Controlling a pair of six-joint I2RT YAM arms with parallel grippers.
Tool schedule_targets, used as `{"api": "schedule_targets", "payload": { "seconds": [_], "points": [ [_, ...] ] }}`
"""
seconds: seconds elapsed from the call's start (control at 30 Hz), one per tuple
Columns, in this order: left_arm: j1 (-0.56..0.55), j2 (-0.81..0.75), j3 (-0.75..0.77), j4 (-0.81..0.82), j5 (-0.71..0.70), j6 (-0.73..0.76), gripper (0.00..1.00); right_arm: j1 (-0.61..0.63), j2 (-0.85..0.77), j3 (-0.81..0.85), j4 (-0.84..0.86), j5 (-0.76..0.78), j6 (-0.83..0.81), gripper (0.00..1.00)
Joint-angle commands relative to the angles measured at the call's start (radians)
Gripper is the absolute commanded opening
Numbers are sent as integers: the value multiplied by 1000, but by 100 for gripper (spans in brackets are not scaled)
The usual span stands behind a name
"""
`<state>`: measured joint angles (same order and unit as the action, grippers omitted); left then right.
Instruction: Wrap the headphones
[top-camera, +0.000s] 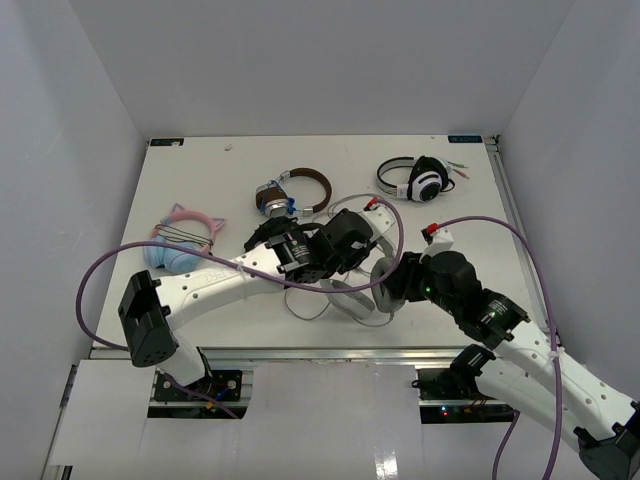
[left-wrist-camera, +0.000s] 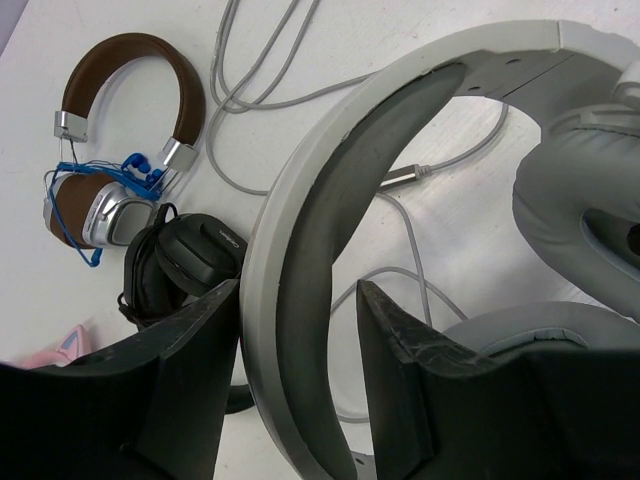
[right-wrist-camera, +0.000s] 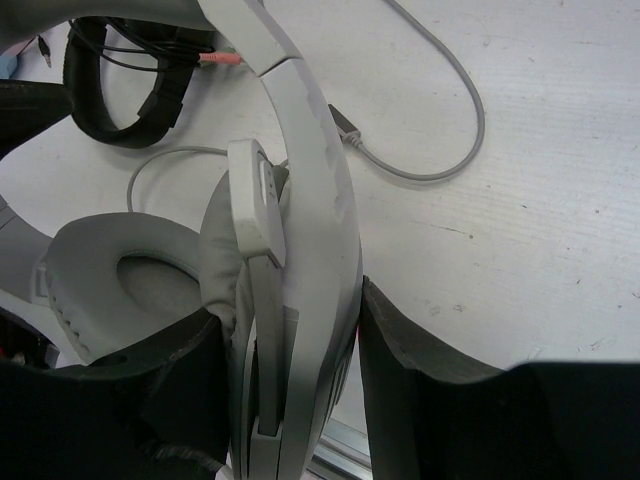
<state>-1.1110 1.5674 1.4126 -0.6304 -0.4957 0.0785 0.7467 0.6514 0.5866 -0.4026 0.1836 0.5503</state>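
**Five headsets on one surface (top-camera: 200, 170) — the headphones (top-camera: 362, 308) are at mid-front, between the two arms.**

Right jaws are clamped across the white band and a grey ear cup. Left jaws straddle the wide band, but whether they pinch it cannot be told. Around them are a brown pair (top-camera: 295, 190) with a blue cord behind, a white pair with black cups (top-camera: 420, 180) far right, and a pink-eared pair (top-camera: 185, 240) at left. The left arm (top-camera: 215, 280) masks the middle from above — the wrist views show the black pair (left-wrist-camera: 185, 260) just beside the band, the thin grey cable (left-wrist-camera: 260, 90) in loose loops, and its plug (left-wrist-camera: 405, 177) on the surface.
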Motion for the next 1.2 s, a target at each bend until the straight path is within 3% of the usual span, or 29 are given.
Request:
{"api": "schedule_targets", "payload": {
  "seconds": [0.0,0.1,0.2,0.27,0.3,0.4,0.5,0.67,0.77,0.93,1.17],
  "points": [
    [-10,14,41,-23,-24,-15,59,6,-20,14,108,-12,22,8],
    [-11,28,52,-29,-36,-19,49,6,-15,16,111,-16,20,8],
    [-12,36,64,-28,-14,-20,26,7,-5,11,123,-28,16,8],
    [-13,47,71,-31,30,-36,4,8,8,-3,146,-43,5,11],
    [-13,48,67,-31,45,-46,0,8,13,-9,157,-47,-4,16],
    [-13,45,45,-35,13,-78,0,8,26,-5,166,-48,-38,33],
    [-9,24,26,-60,-132,-136,0,8,16,18,167,-50,-81,68],
    [65,-34,146,-183,-202,-270,0,8,-44,75,187,-84,-141,91],
    [126,-93,216,-218,-161,-321,0,8,-90,81,220,-165,-180,97],
    [223,-176,337,-274,-78,-364,0,8,-232,-3,388,-335,-246,98],
    [238,-214,572,-384,-1,-410,0,8,-289,-130,726,-464,-385,97]
  ]
}}
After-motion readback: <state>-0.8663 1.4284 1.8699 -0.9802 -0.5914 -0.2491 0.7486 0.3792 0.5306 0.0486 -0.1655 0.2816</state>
